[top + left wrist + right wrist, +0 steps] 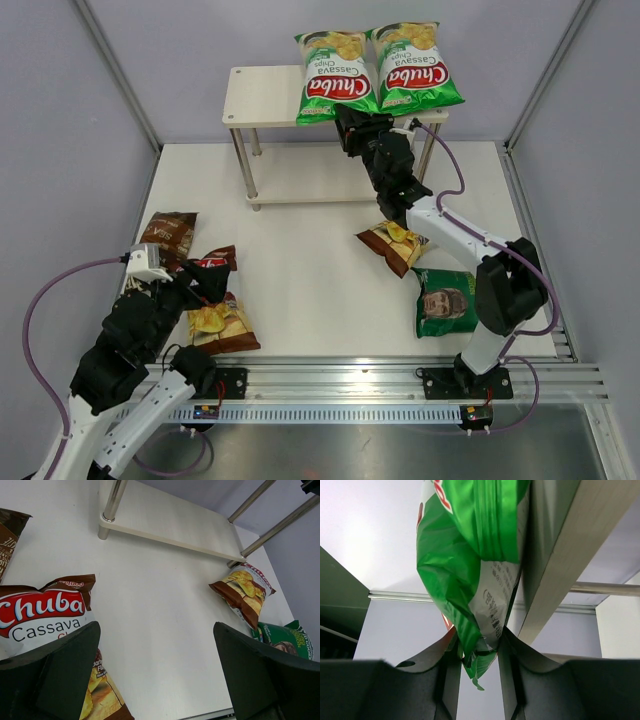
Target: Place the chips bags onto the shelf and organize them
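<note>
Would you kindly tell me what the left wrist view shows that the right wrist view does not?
Left wrist only: one brown-and-white glossy Chuba bag near the open left gripper, a second brown-and-white bag farther off, a dark green bag beside it, the white table. Right wrist only: a bright green glossy bag, its bottom seam pinched by the right gripper. Both: the pale cream wood-grain shelf with silver legs.

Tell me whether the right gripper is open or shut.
Shut: the right gripper pinches the bottom seam of a bright green Chuba chips bag lying on top of the pale wooden shelf.
</note>
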